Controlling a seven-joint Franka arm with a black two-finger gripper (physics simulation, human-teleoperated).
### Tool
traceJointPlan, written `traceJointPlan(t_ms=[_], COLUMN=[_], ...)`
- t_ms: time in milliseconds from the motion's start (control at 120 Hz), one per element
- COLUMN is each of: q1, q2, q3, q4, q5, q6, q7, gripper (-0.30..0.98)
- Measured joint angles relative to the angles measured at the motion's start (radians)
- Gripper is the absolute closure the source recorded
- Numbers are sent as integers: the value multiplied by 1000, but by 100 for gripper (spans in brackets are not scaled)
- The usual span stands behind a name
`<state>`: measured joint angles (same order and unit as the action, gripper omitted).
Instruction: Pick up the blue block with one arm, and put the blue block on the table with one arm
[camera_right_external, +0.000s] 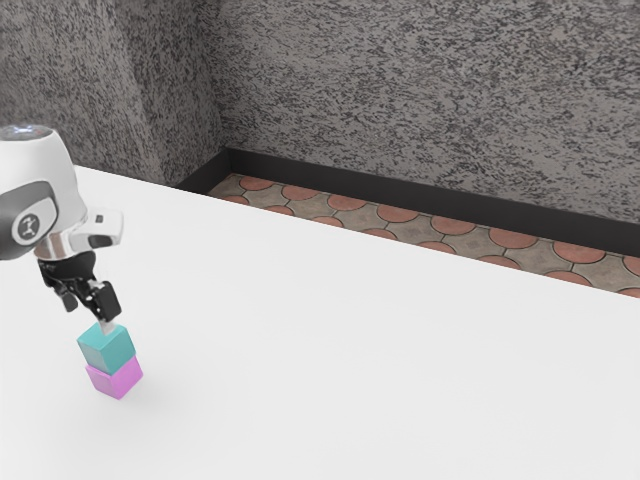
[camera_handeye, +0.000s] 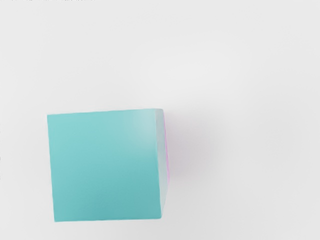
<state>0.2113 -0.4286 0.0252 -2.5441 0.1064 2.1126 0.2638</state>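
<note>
Where the exterior view's left part shows the surface (camera_right_external: 330, 340), the blue block (camera_right_external: 107, 347) sits on top of a pink block (camera_right_external: 117, 377), the pair well in from the surface's long edge beside the tiled floor (camera_right_external: 397, 214). Just above it is the pincer (camera_right_external: 87, 306), released, its fingers apart and nothing grasped between them (whether a tip touches the block's top, I cannot tell). Seen from the wrist, the blue block presents a broad flat top, with a thin pink strip of the lower block along one side and a soft shadow next to that.
</note>
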Motion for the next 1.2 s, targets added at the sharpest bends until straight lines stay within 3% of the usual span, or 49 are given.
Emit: traceJointPlan(t_ms=[508,1200], q1=[34,49], q2=[138,233], q3=[38,36], q4=[14,47], q5=[-10,-43], q6=[98,130], q7=[170,216], gripper=[0,0])
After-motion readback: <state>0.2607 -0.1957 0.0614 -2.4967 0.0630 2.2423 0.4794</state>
